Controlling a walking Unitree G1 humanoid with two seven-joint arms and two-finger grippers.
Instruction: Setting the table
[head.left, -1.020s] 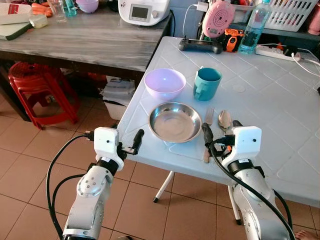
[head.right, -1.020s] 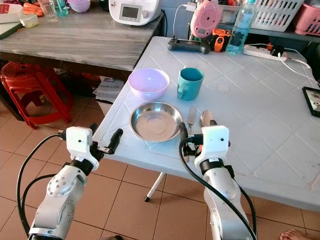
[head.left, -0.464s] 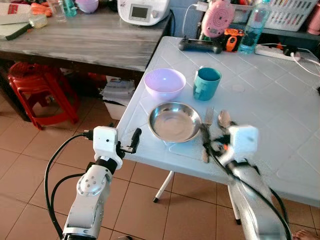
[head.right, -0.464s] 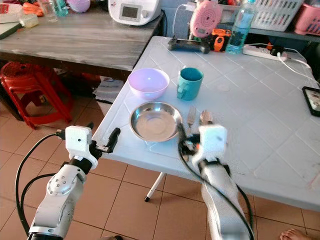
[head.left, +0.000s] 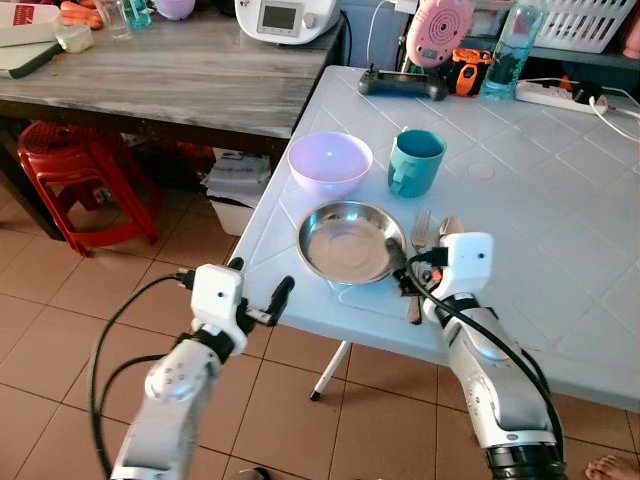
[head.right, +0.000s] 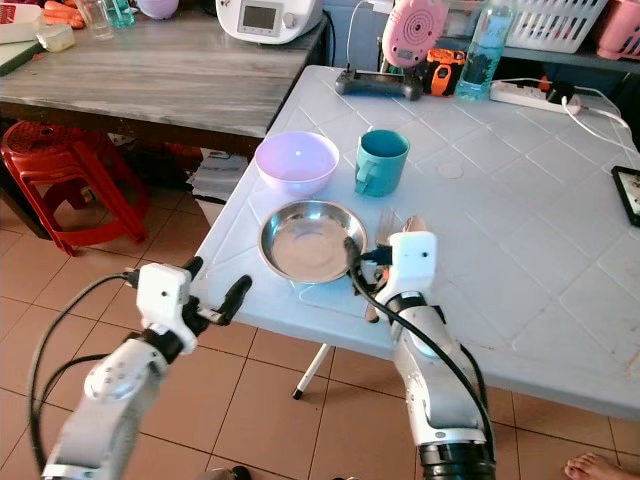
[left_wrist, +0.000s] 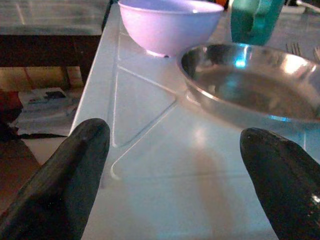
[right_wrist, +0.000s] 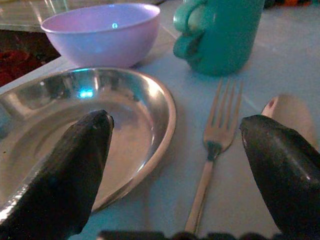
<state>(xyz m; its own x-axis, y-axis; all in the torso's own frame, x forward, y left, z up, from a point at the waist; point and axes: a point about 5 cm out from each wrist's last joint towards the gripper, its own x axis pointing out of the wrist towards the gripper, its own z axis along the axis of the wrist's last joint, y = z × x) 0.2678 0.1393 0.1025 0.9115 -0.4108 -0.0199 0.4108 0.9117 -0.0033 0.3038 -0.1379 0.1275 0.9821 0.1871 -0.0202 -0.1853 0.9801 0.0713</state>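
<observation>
The fork (right_wrist: 216, 131) lies at three o'clock of the steel plate (head.left: 349, 243), straddled by the wide-spread right gripper (right_wrist: 175, 165). If closed askew, the plate rim could be nudged. The left gripper (left_wrist: 175, 165) is held wide at the table (head.left: 560, 200) edge, at seven o'clock.

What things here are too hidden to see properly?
- The spoon: in the head views the right gripper covers its handle, and the right wrist view cuts it off at the edge.
- The fork: its handle end runs under the gripper in the right wrist view.
- The teal mug: what's inside can't be seen from this angle.
</observation>
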